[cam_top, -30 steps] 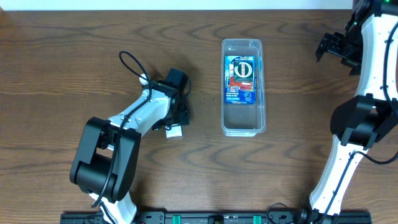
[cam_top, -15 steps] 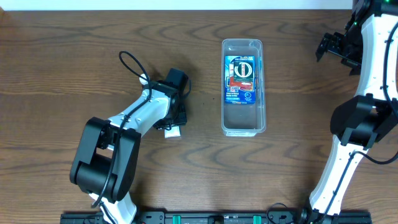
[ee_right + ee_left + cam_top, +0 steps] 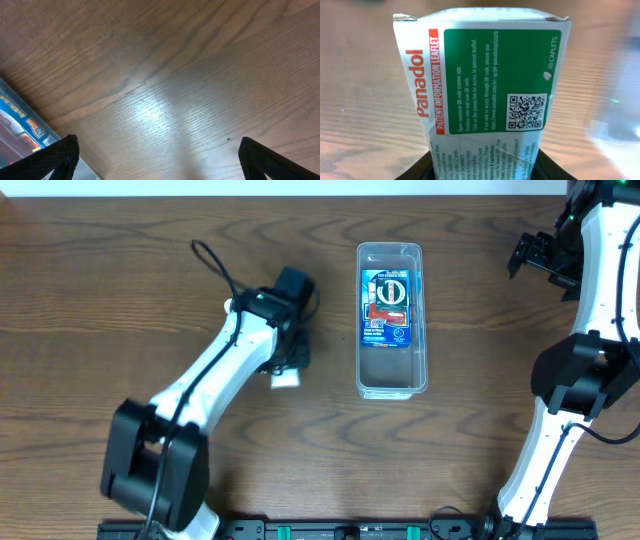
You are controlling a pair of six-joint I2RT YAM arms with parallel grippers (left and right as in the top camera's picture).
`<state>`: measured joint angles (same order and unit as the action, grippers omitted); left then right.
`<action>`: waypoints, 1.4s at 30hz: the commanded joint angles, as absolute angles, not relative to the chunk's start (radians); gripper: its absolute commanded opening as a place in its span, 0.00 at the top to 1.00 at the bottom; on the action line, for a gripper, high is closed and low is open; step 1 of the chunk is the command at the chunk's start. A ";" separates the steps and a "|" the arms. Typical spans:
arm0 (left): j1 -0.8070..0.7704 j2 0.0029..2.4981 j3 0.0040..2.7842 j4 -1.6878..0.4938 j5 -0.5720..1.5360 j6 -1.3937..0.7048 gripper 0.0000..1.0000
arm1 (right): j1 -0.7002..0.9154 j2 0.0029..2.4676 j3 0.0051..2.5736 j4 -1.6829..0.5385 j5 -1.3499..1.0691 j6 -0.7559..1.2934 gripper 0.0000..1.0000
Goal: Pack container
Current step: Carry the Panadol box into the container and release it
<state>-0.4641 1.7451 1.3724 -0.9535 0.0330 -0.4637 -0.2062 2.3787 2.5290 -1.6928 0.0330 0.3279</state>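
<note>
The clear plastic container (image 3: pixel 391 385) lies lengthwise at the table's middle, with a blue and red box (image 3: pixel 387 307) flat inside it. My left gripper (image 3: pixel 288 365) is shut on a white and green Panadol box (image 3: pixel 482 85), which also shows under the gripper in the overhead view (image 3: pixel 285 380), left of the container. The box fills the left wrist view, held upright between the black fingers. My right gripper (image 3: pixel 522 256) is open and empty at the far right, above bare wood. The container's corner with the blue box (image 3: pixel 20 127) shows at the left of the right wrist view.
The wooden table (image 3: pixel 480 420) spreads all round the container. The right arm's white links (image 3: pixel 585 350) stand along the right edge. A black cable (image 3: pixel 215 265) loops off the left arm's wrist.
My left arm has stretched out and carried the Panadol box right and a little up, closer to the container. The right arm has not moved.
</note>
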 commanded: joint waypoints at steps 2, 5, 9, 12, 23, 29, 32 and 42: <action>-0.566 1.672 1.507 -0.983 0.085 -0.485 0.55 | -0.208 2.381 2.526 -1.694 0.033 0.317 0.01; -0.650 1.662 1.573 -0.964 0.085 -0.515 0.55 | -0.208 2.381 2.526 -1.694 0.033 0.317 0.01; -0.749 1.667 1.588 -0.859 0.055 -0.537 0.54 | -0.208 2.381 2.526 -1.694 0.033 0.317 0.01; -0.801 1.683 1.588 -0.797 -0.002 -0.537 0.54 | -0.208 2.381 2.526 -1.694 0.033 0.317 0.01; -0.817 1.843 1.588 -0.619 -0.016 -0.563 0.54 | -0.208 2.381 2.526 -1.694 0.033 0.317 0.01; -0.817 1.905 1.588 -0.569 -0.051 -0.563 0.54 | -0.208 2.381 2.526 -1.694 0.033 0.317 0.01; -0.818 1.925 1.588 -0.571 -0.049 -0.563 0.54 | -0.208 2.381 2.526 -1.694 0.033 0.317 0.01; -0.828 1.999 1.588 -0.566 -0.046 -0.622 0.54 | -0.208 2.381 2.526 -1.694 0.033 0.317 0.01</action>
<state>-0.8253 1.9690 1.5768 -0.5705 -0.0303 -0.5785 -0.2062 2.3787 2.5290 -1.6932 0.0330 0.3279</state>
